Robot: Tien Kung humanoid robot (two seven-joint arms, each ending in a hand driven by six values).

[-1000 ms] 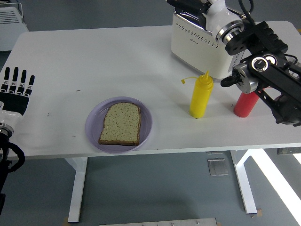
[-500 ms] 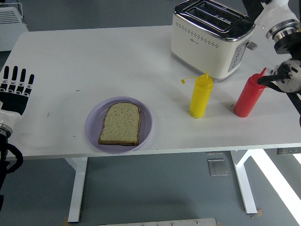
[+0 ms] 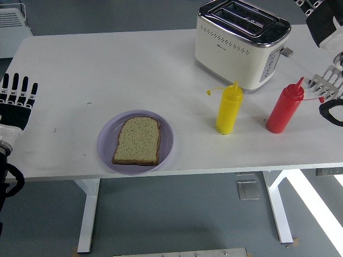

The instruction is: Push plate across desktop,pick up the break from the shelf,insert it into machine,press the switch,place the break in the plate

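Nearest the table's front edge, the lavender plate [image 3: 135,142] carries one slice of bread [image 3: 138,141] lying flat, its rounded crust end pointing away from the robot. To the left of the plate, at the table's edge, the left hand [image 3: 16,104] hovers with fingers straight and apart, holding nothing. Right of the plate and slightly beyond it stand a yellow squeeze bottle [image 3: 229,108] and a red squeeze bottle [image 3: 285,107], well apart from the plate. Beyond and right of the plate sits the toaster [image 3: 239,43], both slots empty. The right hand [image 3: 323,21] shows only partly at the frame's upper right corner; its fingers are partly open. Judged from appearance, the slice is light, soft and crumbly; a gentle pinch across opposite crust edges would suit it better than pressure on the middle.
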